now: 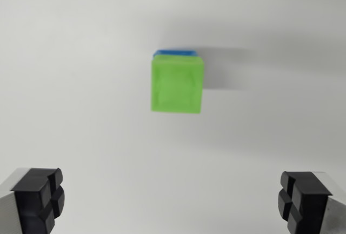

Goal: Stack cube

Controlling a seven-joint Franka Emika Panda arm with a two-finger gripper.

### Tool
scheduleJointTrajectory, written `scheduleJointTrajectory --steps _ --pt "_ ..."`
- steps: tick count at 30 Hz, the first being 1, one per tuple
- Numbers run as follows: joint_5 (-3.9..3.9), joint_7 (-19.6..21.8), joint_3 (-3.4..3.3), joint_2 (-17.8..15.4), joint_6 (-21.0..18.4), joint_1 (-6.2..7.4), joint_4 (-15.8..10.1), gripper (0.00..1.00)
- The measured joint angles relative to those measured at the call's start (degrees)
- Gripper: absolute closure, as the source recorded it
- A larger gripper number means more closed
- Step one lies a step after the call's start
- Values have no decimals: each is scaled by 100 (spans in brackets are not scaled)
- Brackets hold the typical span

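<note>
This is looking like a lab or robot test bench: a bare, uniformly white tabletop (81, 82) is filling the view ahead of the black fingers (38, 199), carrying only a plain green cube (177, 85) sitting on a blue cube (174, 53).

We see a bright, plain green cube (177, 84) with a thin strip of blue cube (174, 53) showing at its top edge. The tabletop (81, 82) is plain white with a soft grey shadow, and the end effector (173, 201) has black pads (38, 199) on pale grey fingers.
</note>
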Motion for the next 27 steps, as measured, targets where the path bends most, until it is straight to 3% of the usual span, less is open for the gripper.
scheduleJointTrajectory --steps 12,27 --pt "0 0 0 -213 -568 0 357 0" --pt "0 0 0 -318 -978 0 658 0"
